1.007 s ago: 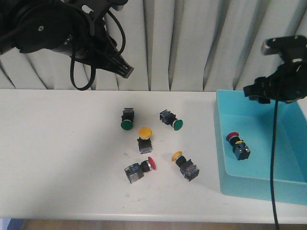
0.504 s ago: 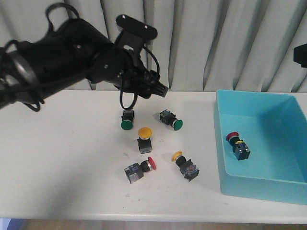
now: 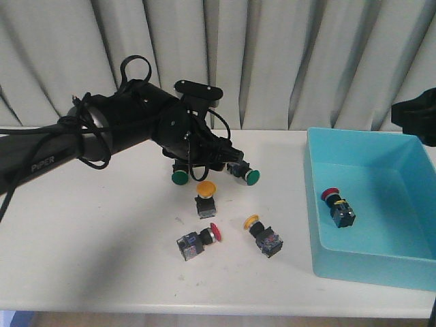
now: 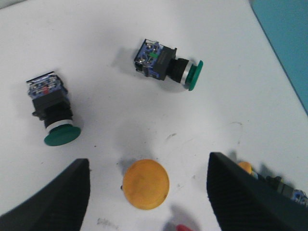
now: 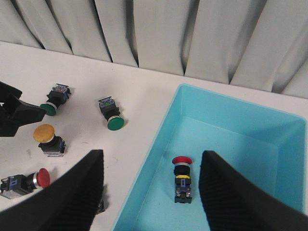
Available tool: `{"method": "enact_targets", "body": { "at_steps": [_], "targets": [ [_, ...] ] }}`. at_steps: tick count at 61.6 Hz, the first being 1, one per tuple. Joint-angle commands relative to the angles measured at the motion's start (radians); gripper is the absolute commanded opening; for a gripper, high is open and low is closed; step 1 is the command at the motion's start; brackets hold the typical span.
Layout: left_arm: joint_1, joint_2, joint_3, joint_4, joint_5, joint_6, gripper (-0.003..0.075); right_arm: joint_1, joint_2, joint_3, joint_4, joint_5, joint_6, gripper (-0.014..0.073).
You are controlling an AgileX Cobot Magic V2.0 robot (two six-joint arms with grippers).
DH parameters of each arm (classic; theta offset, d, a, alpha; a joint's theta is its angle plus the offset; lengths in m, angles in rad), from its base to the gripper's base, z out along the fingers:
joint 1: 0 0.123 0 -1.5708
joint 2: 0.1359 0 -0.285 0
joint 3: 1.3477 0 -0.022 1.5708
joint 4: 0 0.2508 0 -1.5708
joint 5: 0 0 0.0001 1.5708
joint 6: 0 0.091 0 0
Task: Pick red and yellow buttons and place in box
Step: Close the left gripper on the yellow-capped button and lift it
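Note:
A yellow button [image 3: 206,188] stands cap-up in the middle of the white table, and my left gripper [image 4: 148,168] hangs open above it, with the yellow cap [image 4: 145,184] between the two fingers and untouched. On the table nearer the front edge lie a red button [image 3: 214,233] and a second yellow button [image 3: 253,221], both on their sides. Another red button [image 3: 332,195] lies inside the turquoise box [image 3: 381,269] at the right. My right gripper [image 5: 153,155] is open and empty, high up at the box's right side.
Two green-capped buttons [image 3: 180,178] [image 3: 253,178] lie just behind the upright yellow one, close beside the left arm [image 3: 136,122]. Grey curtains hang behind the table. A dark piece of the right arm [image 3: 417,114] shows at the right edge.
The left arm has swung down and right from the upper left until it is over the buttons. The right arm has pulled back from above the box to the right edge.

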Motion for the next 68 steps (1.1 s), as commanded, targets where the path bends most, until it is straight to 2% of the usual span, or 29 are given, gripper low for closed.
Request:
{"method": "enact_targets", "body": {
  "at_steps": [1,14,30,68],
  "targets": [
    [0.001,-0.031,-0.04,-0.008,-0.061,0.009,0.0513,0.001,-0.014,0.009,0.037,-0.118,-0.029,0.0439],
    [0.007,0.069,-0.174,-0.041,0.065,0.044,0.0513,0.001,-0.014,0.018,0.066,-0.125,-0.053,0.0439],
    [0.007,0.154,-0.308,0.038,0.204,0.033,0.0513,0.001,-0.014,0.018,0.07,-0.119,-0.055,0.0439],
    [0.007,0.211,-0.306,0.0,0.248,0.035,0.0513,0.001,-0.014,0.018,0.071,-0.122,-0.055,0.0439]
  ]
}}
